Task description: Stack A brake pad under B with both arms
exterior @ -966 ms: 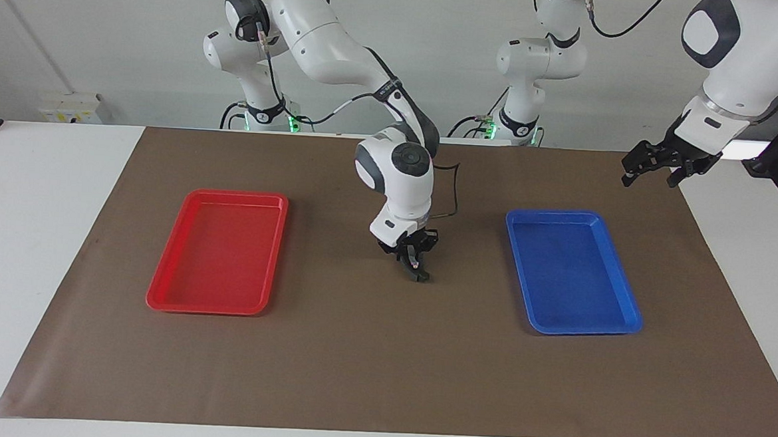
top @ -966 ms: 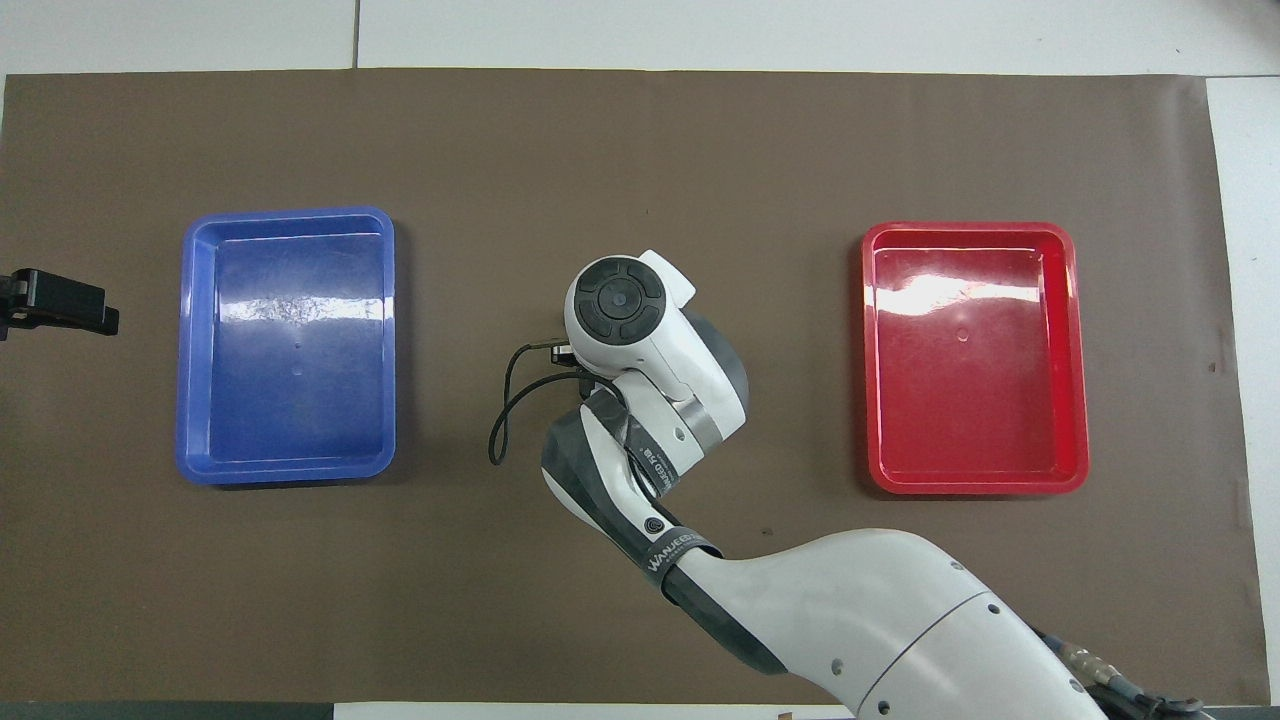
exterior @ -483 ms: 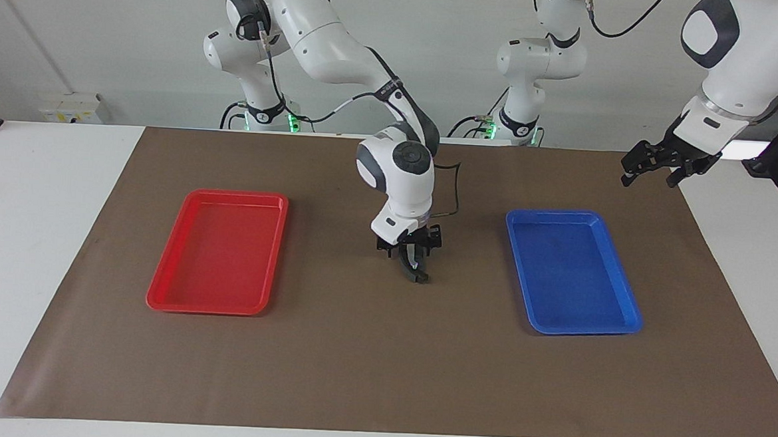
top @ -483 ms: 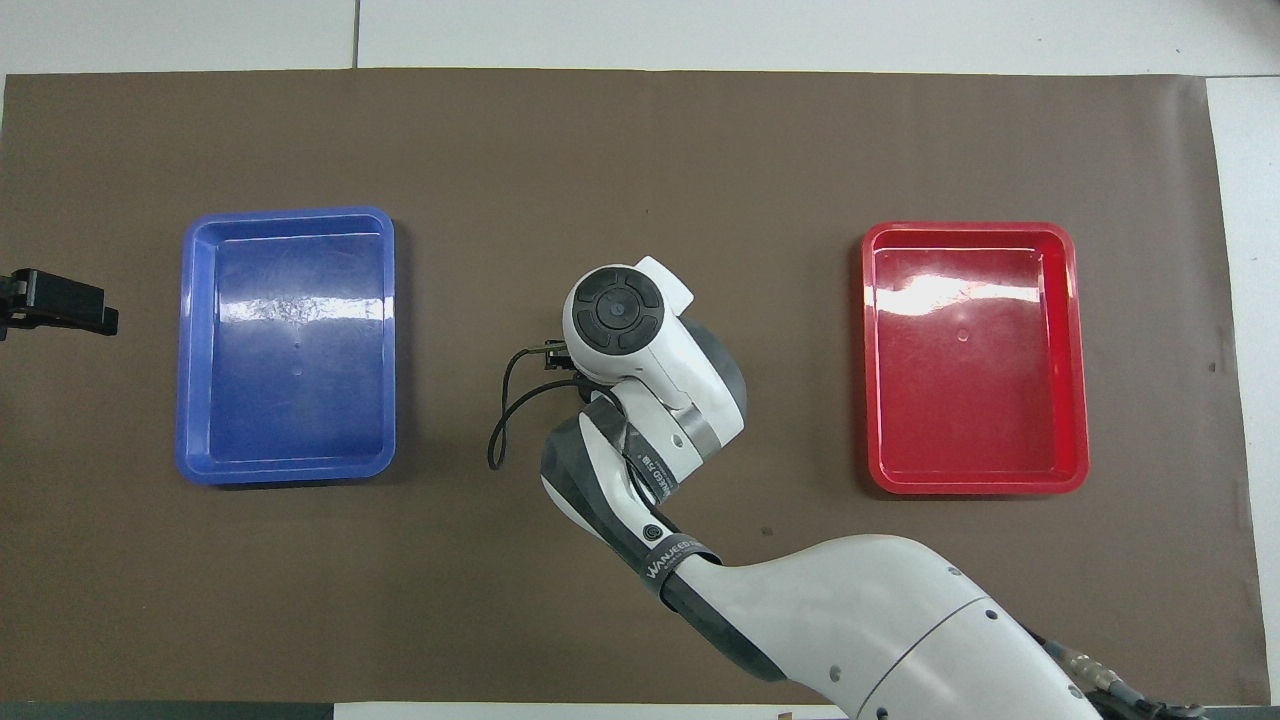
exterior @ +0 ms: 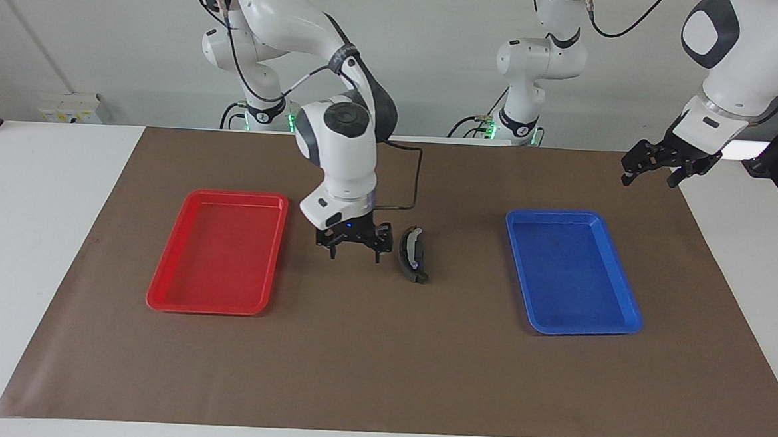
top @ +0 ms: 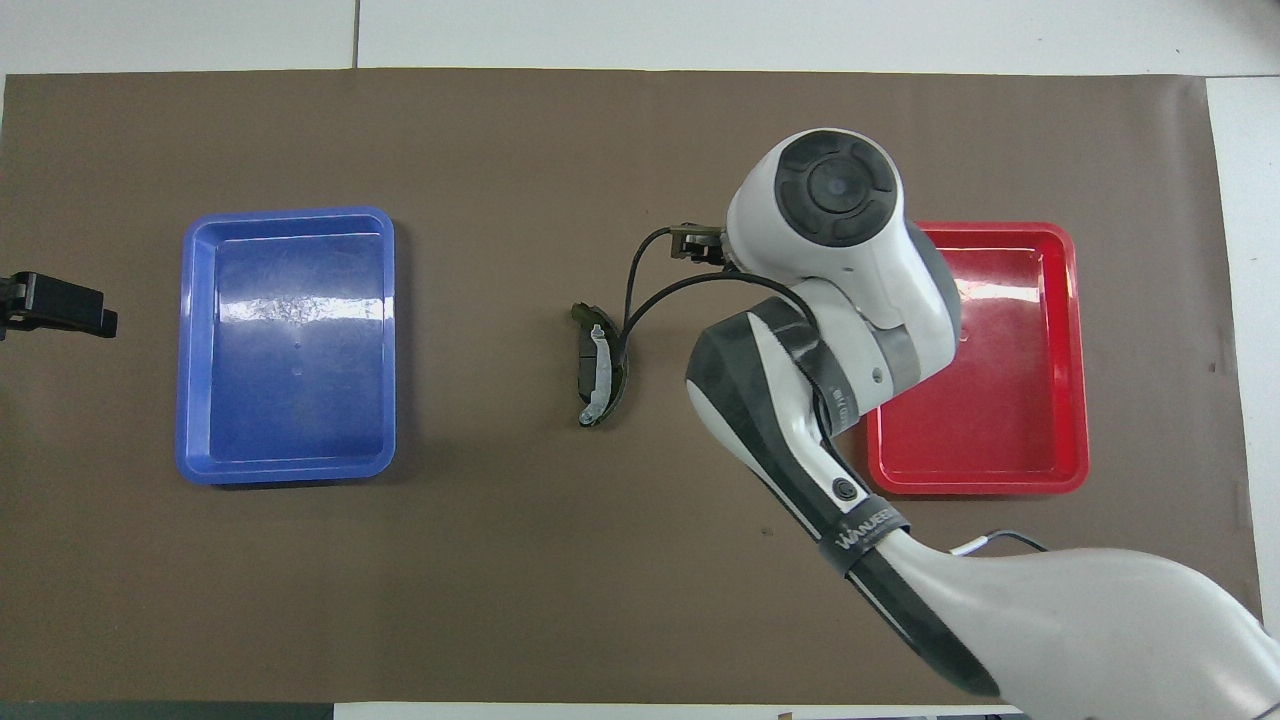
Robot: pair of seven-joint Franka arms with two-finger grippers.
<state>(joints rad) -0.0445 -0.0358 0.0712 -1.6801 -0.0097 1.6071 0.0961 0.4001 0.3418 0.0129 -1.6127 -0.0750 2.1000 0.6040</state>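
Observation:
B point(exterior: 412, 253) is a long black crescent with a silvery rim. It lies on the brown mat midway between the two trays and shows again in the overhead view as B point(top: 598, 366). Dark material shows along its edge beneath it, but I cannot tell the A brake pad apart from it. My right gripper point(exterior: 354, 253) hangs open and empty well above the mat, between B and the red tray. In the overhead view its own wrist hides it. My left gripper point(exterior: 648, 181) waits open and empty in the air over the mat's corner at the left arm's end.
A red tray point(exterior: 159, 293) lies toward the right arm's end and a blue tray point(exterior: 627, 304) toward the left arm's end, both with nothing in them. The right arm's cable loops beside the crescent. The brown mat point(exterior: 380, 378) covers most of the white table.
My right gripper opened, let go of the crescent at the mat's middle, then swung away toward the red tray. The left arm has not moved.

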